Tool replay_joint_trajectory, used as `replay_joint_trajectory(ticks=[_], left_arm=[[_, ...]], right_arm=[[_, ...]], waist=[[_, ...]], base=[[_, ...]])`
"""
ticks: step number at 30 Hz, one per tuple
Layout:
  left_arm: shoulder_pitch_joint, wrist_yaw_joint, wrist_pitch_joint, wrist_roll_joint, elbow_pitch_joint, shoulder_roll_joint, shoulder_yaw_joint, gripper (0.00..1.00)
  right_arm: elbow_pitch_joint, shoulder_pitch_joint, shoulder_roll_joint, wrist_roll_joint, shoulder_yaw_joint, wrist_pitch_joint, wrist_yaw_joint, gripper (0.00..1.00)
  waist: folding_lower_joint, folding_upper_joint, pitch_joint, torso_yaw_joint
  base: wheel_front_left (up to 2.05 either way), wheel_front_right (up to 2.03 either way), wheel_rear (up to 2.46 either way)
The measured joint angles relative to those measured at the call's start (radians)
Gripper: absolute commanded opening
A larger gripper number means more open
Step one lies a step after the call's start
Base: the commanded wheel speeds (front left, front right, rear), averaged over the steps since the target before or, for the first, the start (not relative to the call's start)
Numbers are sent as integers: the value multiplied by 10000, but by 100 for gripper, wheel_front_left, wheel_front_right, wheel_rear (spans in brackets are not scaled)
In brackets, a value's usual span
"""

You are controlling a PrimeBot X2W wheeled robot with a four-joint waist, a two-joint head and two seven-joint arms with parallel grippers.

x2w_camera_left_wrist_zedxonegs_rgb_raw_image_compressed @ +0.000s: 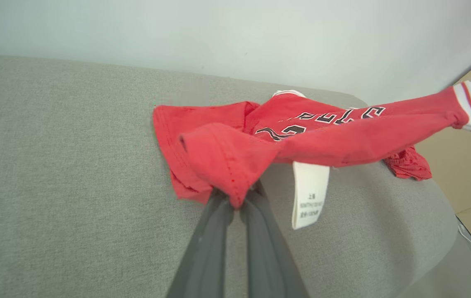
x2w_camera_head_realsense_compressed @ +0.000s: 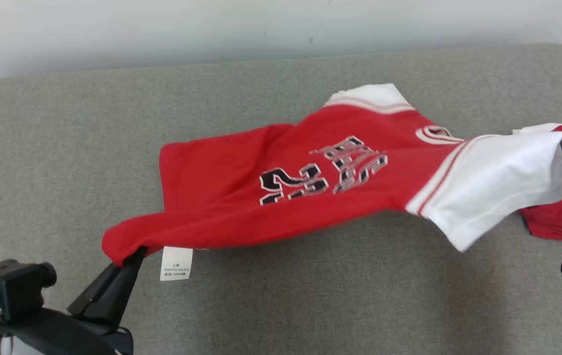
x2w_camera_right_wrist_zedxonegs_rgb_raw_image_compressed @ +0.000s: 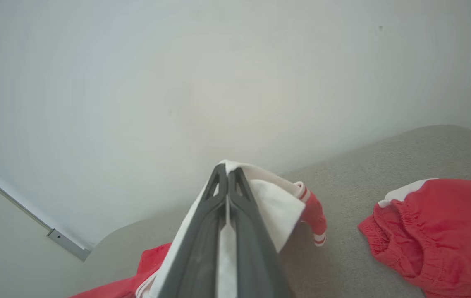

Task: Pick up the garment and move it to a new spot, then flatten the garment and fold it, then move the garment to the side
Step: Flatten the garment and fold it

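I get bright, soft, even light in all three views. The shirt (x2w_camera_head_realsense_compressed: 221,197) casts a faint, diffuse shadow on the grey pad (x2w_camera_head_realsense_compressed: 63,148). Its print (x2w_camera_head_realsense_compressed: 320,170) is smeared in my head view; both wrist views bow at the edges.

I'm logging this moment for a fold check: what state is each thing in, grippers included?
Jersey: stretched out by both ends, print up, near edge off the cushion.
Left gripper: shut on the jersey's red hem corner.
Right gripper: shut on the jersey's white sleeve.
Care label: hanging loose below the hem.
Red shorts: lying crumpled on the cushion, not held.
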Motion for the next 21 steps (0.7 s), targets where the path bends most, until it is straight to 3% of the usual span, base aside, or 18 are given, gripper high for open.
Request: replay_joint_trajectory(ticks=[6, 10, 14, 15, 17, 21], left_arm=[[-1, -96, 314, -255, -334, 81, -136, 0], [-708, -173, 719, -640, 466, -75, -393, 0], [-3346, -56, 1106, -439, 2497, -209, -309, 0], [-3346, -56, 1106, -439, 2497, -209, -309, 0], [-5229, 128, 1114, -247, 3630, -456, -142, 0], [-8687, 153, 422, 903, 5281, -1074, 98, 0]], right_arm=[[163, 24, -17, 96, 491, 389, 0, 0], [1756, -793, -6, 364, 1442, 924, 0, 0], [4713, -3964, 23, 347, 2050, 1243, -2, 0], [4713, -3964, 23, 347, 2050, 1243, -2, 0], [6186, -6143, 67, 242, 2033, 1166, -6, 0], [7584, -8958, 148, -82, 1290, -290, -13, 0]], waist=[[-1, 0, 216, -68], [-1, 1, 520, -113], [1, 1, 957, -185], [1, 1, 957, -185], [2, 3, 1204, -237], [3, 3, 1658, -377]], base=[[0, 0, 0], [0, 0, 0], [0, 0, 0], [0, 0, 0], [0, 0, 0], [0, 0, 0]])
